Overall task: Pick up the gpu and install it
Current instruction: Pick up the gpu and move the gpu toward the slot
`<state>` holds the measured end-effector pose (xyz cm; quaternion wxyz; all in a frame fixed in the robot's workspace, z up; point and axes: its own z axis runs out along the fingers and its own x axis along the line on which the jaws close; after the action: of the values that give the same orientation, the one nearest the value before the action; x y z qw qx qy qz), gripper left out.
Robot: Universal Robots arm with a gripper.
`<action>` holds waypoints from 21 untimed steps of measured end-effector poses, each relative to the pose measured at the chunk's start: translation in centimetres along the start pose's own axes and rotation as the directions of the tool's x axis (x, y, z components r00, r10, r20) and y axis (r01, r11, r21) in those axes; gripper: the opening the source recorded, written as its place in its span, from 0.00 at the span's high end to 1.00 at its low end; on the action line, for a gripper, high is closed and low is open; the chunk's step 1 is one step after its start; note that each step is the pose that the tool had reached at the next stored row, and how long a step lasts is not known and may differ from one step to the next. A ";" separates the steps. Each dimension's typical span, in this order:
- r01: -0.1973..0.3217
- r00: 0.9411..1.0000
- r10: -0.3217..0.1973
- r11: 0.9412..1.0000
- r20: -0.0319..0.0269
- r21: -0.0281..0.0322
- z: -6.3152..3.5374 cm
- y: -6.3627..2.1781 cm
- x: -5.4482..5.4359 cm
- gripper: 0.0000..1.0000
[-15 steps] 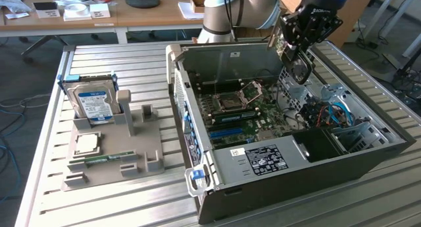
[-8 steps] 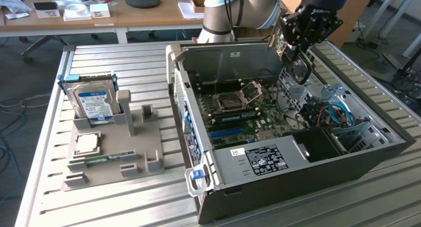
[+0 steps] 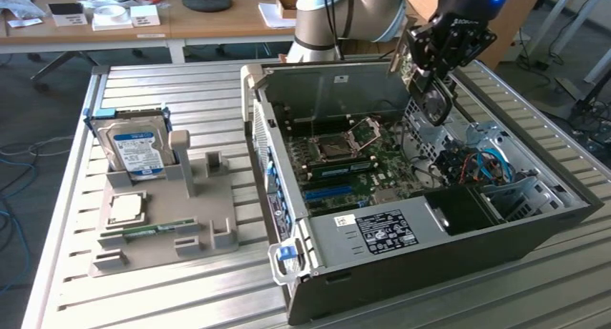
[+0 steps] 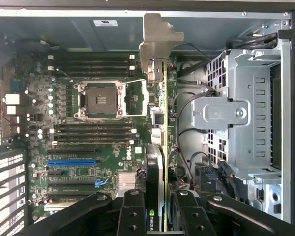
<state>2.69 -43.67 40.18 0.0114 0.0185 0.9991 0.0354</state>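
My gripper (image 3: 431, 57) is closed narrow on the gpu (image 3: 434, 96), with a finger (image 4: 132, 216) on each face. The exterior view shows the card hanging upright over the open computer case (image 3: 401, 264), near its far edge, with the round fan visible. It also shows a hard drive (image 3: 139, 146) in a grey holder (image 3: 162, 232) beside the case. The wrist view has the card edge-on, its silver bracket (image 4: 157, 34) leading, lined up between the motherboard (image 4: 88, 147) and the drive cage (image 4: 236, 123). I cannot tell whether it touches the board.
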 end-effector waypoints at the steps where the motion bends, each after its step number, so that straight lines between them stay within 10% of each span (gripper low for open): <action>1: 0.000 1.000 0.000 1.000 0.000 0.000 0.01 -0.03 -0.2 0.73; 21: 0.000 1.000 0.000 1.000 -0.001 0.000 1.24 -0.80 -0.7 0.73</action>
<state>3.34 -44.40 38.90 0.0110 0.0187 0.9991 0.0357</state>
